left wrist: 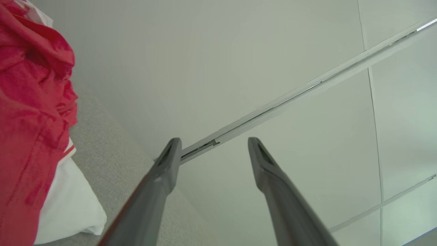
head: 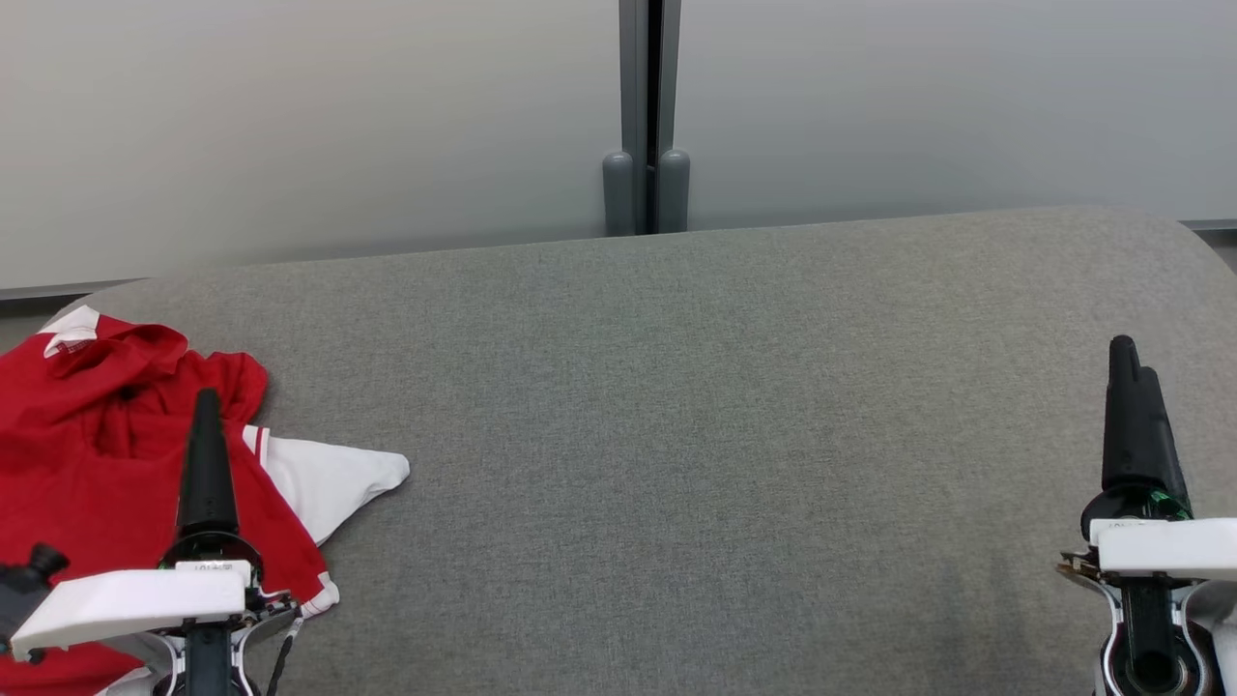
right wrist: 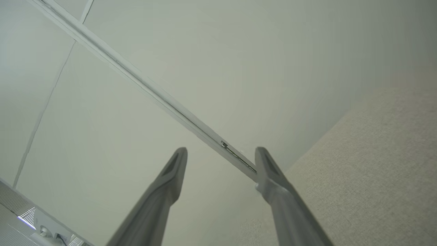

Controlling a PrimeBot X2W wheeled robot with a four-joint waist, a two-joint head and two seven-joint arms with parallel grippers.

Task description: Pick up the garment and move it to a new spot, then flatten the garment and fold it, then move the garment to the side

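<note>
A red garment with white trim lies crumpled at the near left corner of the grey fabric surface. One white sleeve sticks out to the right. My left gripper hovers over the garment's right part, open, nothing between its fingers. In the left wrist view the garment hangs along the left edge, apart from the open gripper. My right gripper stands open at the far right over bare fabric, holding nothing; the right wrist view shows the gripper with wide-spread fingers.
Pale wall panels rise behind the surface, with a grey vertical post at the middle. The surface's rounded far edge runs across the view.
</note>
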